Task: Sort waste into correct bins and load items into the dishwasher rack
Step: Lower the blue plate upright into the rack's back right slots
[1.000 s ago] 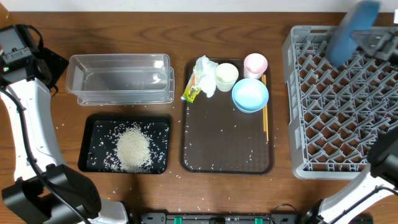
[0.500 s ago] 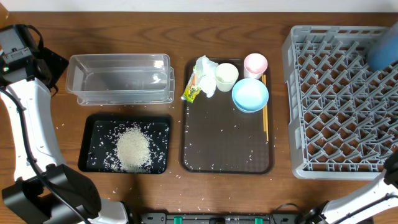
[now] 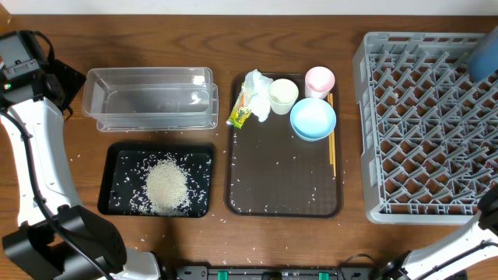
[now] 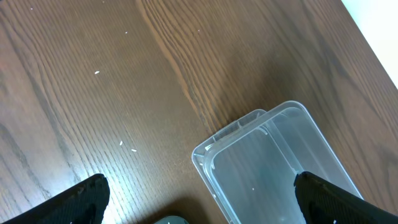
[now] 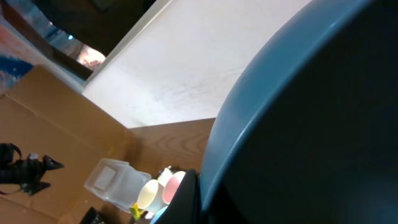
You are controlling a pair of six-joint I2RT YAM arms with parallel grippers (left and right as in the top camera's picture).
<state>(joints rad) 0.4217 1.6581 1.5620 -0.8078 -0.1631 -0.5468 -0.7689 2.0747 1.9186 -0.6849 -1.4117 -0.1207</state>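
My right gripper (image 5: 203, 196) is shut on the deep-blue plate (image 5: 298, 124), which fills the right wrist view; one dark finger (image 5: 188, 202) lies against its rim. From overhead the plate (image 3: 484, 56) hangs over the far right edge of the grey rack (image 3: 424, 132). On the brown tray (image 3: 284, 183) sit the tissue (image 3: 257, 92), the wrapper (image 3: 240, 115), the white cup (image 3: 282, 95), the pink cup (image 3: 319, 79) and the light-blue bowl (image 3: 313, 118). Rice (image 3: 166, 185) is heaped in the black tray (image 3: 109, 155). My left gripper (image 4: 202, 205) hangs open over the clear tub's corner (image 4: 273, 168).
The clear tub (image 3: 152, 97) stands behind the black tray on the left. Wooden chopsticks (image 3: 331, 148) lie along the brown tray's right side. Stray rice grains dot the brown tray and the table. The left arm (image 3: 27, 117) runs down the table's left edge.
The plate swung right from over the rack's back to its far right edge, then nearly stopped. The left arm has not moved.
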